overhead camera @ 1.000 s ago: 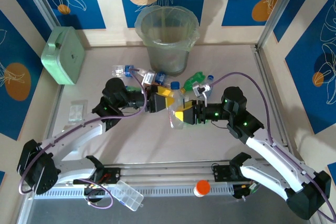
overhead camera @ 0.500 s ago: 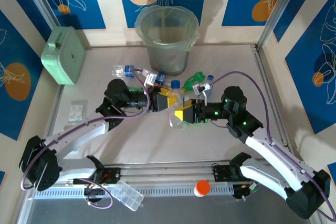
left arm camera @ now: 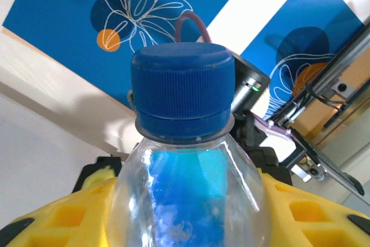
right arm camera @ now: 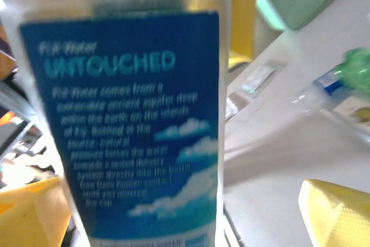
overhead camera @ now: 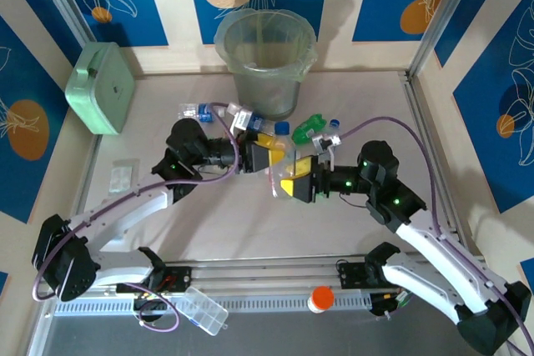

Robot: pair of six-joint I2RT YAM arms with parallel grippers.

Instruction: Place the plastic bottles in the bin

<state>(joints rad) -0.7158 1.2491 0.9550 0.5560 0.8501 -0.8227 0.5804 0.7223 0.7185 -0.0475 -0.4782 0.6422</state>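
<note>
Left hand [overhead camera: 266, 156] snug around blue-capped clear bottle [overhead camera: 283, 137].

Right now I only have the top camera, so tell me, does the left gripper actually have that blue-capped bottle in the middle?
Observer: Yes. The left wrist view shows the blue-capped bottle held between the yellow fingers of the left gripper, one pressed against each side.
Operator: Is the right gripper gripping it too?
Observer: No. In the right wrist view the right gripper is open. Its yellow finger stands apart from the bottle, with table showing between them.
Operator: Which bottle is it?
Observer: Its blue label carries the word UNTOUCHED above white clouds.
</note>
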